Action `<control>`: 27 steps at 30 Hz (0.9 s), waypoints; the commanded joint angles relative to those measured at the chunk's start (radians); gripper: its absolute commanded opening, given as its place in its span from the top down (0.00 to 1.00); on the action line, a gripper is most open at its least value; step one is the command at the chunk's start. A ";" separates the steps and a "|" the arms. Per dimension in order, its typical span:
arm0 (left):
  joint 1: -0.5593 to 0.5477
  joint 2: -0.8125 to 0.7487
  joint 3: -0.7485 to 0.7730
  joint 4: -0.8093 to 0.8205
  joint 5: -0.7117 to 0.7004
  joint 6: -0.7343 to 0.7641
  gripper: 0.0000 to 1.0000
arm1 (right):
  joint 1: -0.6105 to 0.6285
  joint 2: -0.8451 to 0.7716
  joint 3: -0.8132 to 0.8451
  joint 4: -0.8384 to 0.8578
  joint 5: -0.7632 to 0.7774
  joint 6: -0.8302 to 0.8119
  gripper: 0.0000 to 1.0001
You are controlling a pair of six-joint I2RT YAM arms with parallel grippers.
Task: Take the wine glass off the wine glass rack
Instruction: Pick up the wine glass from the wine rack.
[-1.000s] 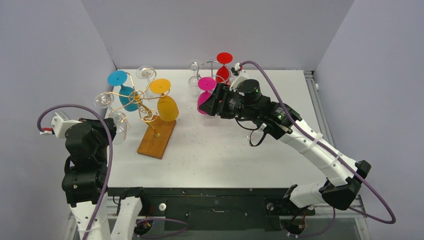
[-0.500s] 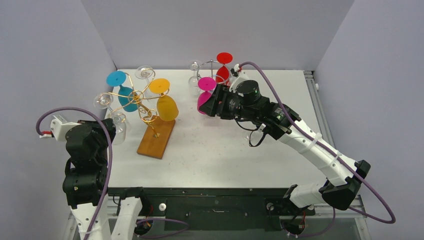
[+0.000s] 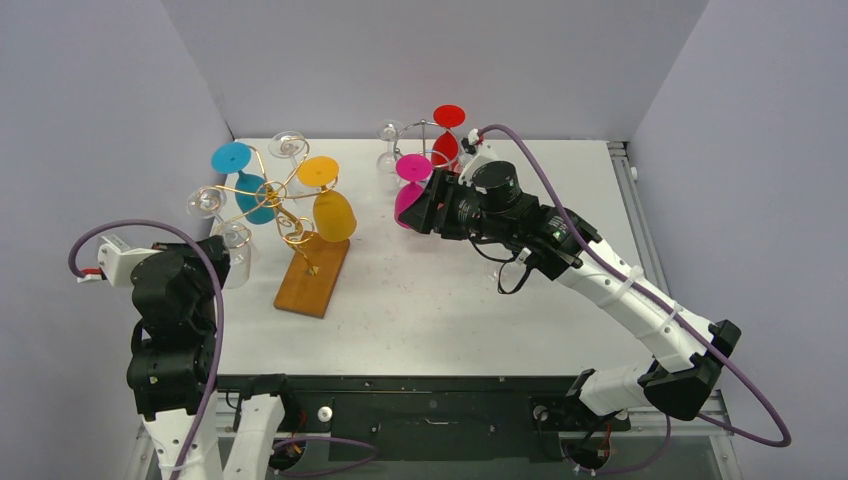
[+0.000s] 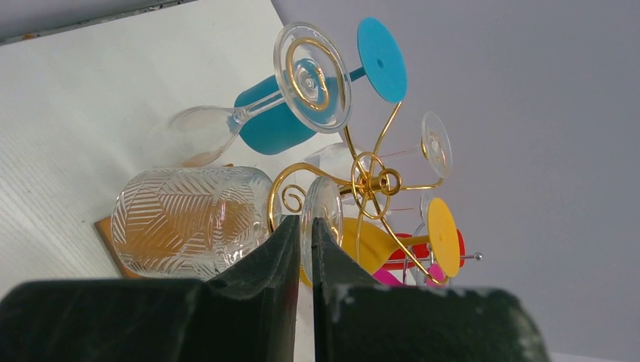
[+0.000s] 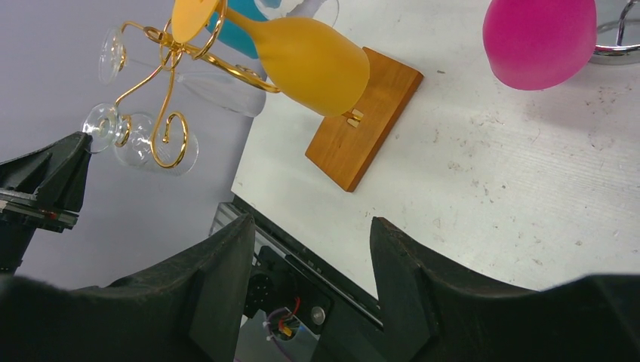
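Note:
The gold wire rack [image 3: 275, 195] stands on a wooden base [image 3: 313, 272] at the left of the table. It carries a blue glass [image 3: 250, 188], a yellow glass [image 3: 335, 215] and several clear glasses. My left gripper [image 4: 304, 222] is shut on the round foot [image 4: 323, 219] of a clear patterned wine glass [image 4: 189, 222], whose stem still lies in a gold hook. That glass also shows in the top view [image 3: 238, 256]. My right gripper [image 5: 313, 226] is open and empty, held above the table beside a pink glass [image 3: 408, 205].
A silver rack [image 3: 425, 130] at the back holds the pink glass, a red glass [image 3: 447, 145] and a clear glass [image 3: 388, 150]. The side wall is close behind my left arm [image 3: 175, 290]. The table's front edge and rail [image 5: 302, 249] lie below my right gripper.
My left arm has moved only very slightly, still holding the glass foot. The gold rack has shifted a little with it. The right arm has not moved.

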 commanded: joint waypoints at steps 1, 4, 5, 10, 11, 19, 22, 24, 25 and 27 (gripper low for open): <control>0.001 -0.031 0.017 0.128 -0.061 -0.018 1.00 | 0.006 -0.043 -0.007 0.028 0.022 -0.012 0.47; 0.001 -0.032 0.017 0.133 -0.068 -0.020 1.00 | 0.006 -0.043 -0.007 0.028 0.023 -0.011 0.47; 0.002 -0.030 0.018 0.135 -0.070 -0.020 1.00 | 0.006 -0.043 -0.007 0.028 0.023 -0.012 0.47; 0.002 -0.023 0.013 0.147 -0.075 -0.026 1.00 | 0.006 -0.043 -0.009 0.028 0.023 -0.012 0.47; 0.002 -0.020 0.013 0.152 -0.074 -0.026 1.00 | 0.005 -0.043 -0.009 0.028 0.023 -0.012 0.47; 0.002 -0.003 0.010 0.171 -0.074 -0.032 1.00 | 0.006 -0.048 -0.012 0.026 0.027 -0.013 0.47; 0.003 0.002 0.003 0.182 -0.070 -0.037 1.00 | 0.006 -0.048 -0.011 0.025 0.027 -0.013 0.47; 0.002 0.007 0.001 0.188 -0.069 -0.037 1.00 | 0.006 -0.049 -0.010 0.025 0.029 -0.013 0.47; 0.001 0.008 0.000 0.189 -0.070 -0.038 1.00 | 0.006 -0.049 -0.009 0.025 0.029 -0.014 0.47; 0.001 0.012 -0.003 0.197 -0.070 -0.038 1.00 | 0.005 -0.050 -0.008 0.025 0.030 -0.016 0.47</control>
